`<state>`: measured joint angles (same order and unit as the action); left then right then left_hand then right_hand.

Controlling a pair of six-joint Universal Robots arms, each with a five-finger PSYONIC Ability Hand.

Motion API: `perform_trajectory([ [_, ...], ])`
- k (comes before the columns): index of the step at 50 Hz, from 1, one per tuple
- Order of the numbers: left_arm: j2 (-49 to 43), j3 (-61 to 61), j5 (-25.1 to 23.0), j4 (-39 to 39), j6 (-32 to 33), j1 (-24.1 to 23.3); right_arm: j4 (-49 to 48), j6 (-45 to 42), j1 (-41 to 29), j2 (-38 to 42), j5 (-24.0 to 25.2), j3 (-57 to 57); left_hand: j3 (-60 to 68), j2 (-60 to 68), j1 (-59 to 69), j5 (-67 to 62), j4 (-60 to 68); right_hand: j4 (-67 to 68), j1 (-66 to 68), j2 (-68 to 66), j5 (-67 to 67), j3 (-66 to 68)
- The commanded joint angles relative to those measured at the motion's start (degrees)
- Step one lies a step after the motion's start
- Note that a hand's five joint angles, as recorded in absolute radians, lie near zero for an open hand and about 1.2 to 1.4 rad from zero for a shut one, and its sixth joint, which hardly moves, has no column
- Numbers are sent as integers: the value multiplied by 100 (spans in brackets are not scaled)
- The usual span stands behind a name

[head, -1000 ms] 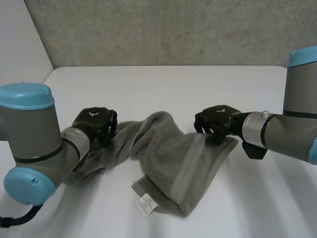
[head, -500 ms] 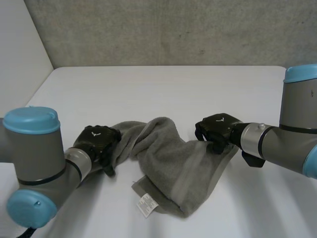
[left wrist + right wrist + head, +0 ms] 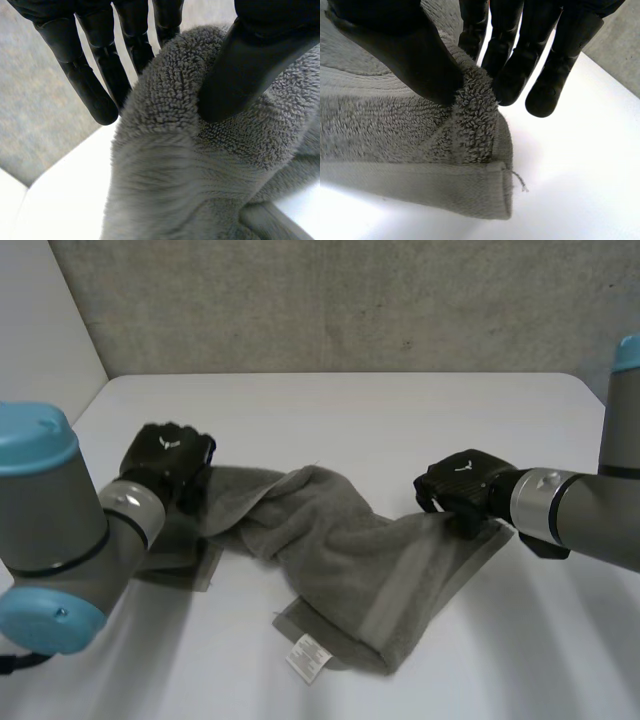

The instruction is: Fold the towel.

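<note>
Head view: the towel (image 3: 340,560) lies bunched across mid-frame on the table (image 3: 400,410), with the left hand (image 3: 165,455) at its left end and the right hand (image 3: 462,485) at its right end. Left wrist view: the thumb and fingers pinch a fold. Right wrist view: they pinch a hemmed corner.

Bright, soft, diffuse light, white table (image 3: 350,410) glaring almost to blank white beside the towel (image 3: 395,135) in the right wrist view — faint, soft-edged shadow under the towel's hem, grey wall (image 3: 350,300) duller behind.
</note>
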<state>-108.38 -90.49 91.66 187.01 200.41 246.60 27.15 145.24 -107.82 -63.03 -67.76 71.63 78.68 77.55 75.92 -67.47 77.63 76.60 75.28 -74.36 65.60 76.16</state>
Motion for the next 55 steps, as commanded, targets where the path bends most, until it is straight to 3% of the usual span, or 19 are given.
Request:
perform_trajectory([
  [1, -499, 1573, -307, -480, 103, 11, -1038, -437, -160, 178, -720, -1517, 132, 245, 408, -253, 237, 340, 472, -564, 440, 384],
  [2, -613, 2205, -298, -595, 130, 11, -1854, -131, -99, 134, -895, -1782, 132, 245, 408, -253, 237, 340, 472, -564, 440, 384],
  [3, -615, 2211, -298, -596, 130, 11, -1862, -128, -98, 133, -897, -1784, 132, 245, 408, -253, 237, 340, 472, -564, 440, 384],
  [4, -675, 2881, -255, -657, 121, 46, -2889, 307, -98, 46, -1141, -1854, 132, 245, 408, -253, 237, 340, 472, -564, 440, 384],
  [5, -676, 2888, -254, -657, 121, 46, -2899, 312, -98, 46, -1143, -1855, 132, 245, 408, -253, 237, 340, 472, -564, 440, 384],
  [7, -659, 4122, -281, -640, -27, 186, -4902, 1151, -63, -767, -1572, -1462, 132, 245, 408, -253, 237, 340, 472, -564, 440, 384],
  [8, -659, 4127, -281, -640, -28, 187, -4912, 1155, -63, -772, -1574, -1459, 132, 245, 408, -253, 237, 340, 472, -564, 440, 384],
  [10, -641, 5125, -307, -290, -631, 344, -6260, 1637, -63, -1586, -1732, -951, 132, 245, 408, -253, 237, 340, 472, -564, 440, 384],
  [12, -632, 5469, -307, -106, -1096, 449, -6379, 1647, -63, -1711, -1671, -827, 132, 245, 408, -253, 237, 340, 472, -564, 440, 384],
  [16, -615, 5885, -430, 2, -1953, 723, -6046, 1639, -63, -1756, -1460, -747, 132, 245, 408, -253, 237, 340, 472, -564, 440, 384],
  [18, -623, 5798, -771, -217, -2408, 977, -5381, 1604, -81, -1748, -1128, -651, 132, 245, 408, -253, 237, 340, 472, -564, 440, 384],
  [24, -659, 5050, -1494, -517, -2472, 1083, -4358, 1120, -72, -1607, -458, -387, 132, 245, 408, -253, 237, 340, 472, -564, 440, 384],
  [26, -685, 4263, -2079, -526, -2463, 1136, -4026, 465, -72, -1432, -143, -81, 132, 245, 408, -253, 237, 340, 472, -564, 440, 384],
  [29, -694, 3811, -2364, -508, -2437, 1171, -3867, -186, -55, -1361, 34, 375, 132, 245, 408, -253, 237, 340, 472, -564, 440, 384],
  [32, -746, 2593, -3117, -315, -2078, 1408, -3875, -627, -54, -1212, 122, 859, 132, 245, 408, -253, 237, 340, 472, -564, 440, 384],
  [35, -956, 1924, -3461, -227, -1543, 1487, -3910, -883, -28, -966, 131, 1368, 132, 245, 408, -253, 237, 340, 472, -564, 440, 384],
  [38, -1098, 1640, -3559, -227, -1232, 1505, -3928, -954, -28, -825, 122, 1600, 132, 245, 408, -253, 237, 340, 472, -564, 440, 384],
  [46, -1546, 692, -3647, -656, 567, 1803, -3875, -1463, 16, -130, 52, 2302, 132, 245, 408, -253, 237, 340, 472, -564, 440, 384],
  [55, -1274, 849, -3831, -1598, 947, 1945, -3840, -1437, 200, -543, 52, 2514, 132, 245, 408, -253, 237, 340, 472, -564, 440, 384],
])
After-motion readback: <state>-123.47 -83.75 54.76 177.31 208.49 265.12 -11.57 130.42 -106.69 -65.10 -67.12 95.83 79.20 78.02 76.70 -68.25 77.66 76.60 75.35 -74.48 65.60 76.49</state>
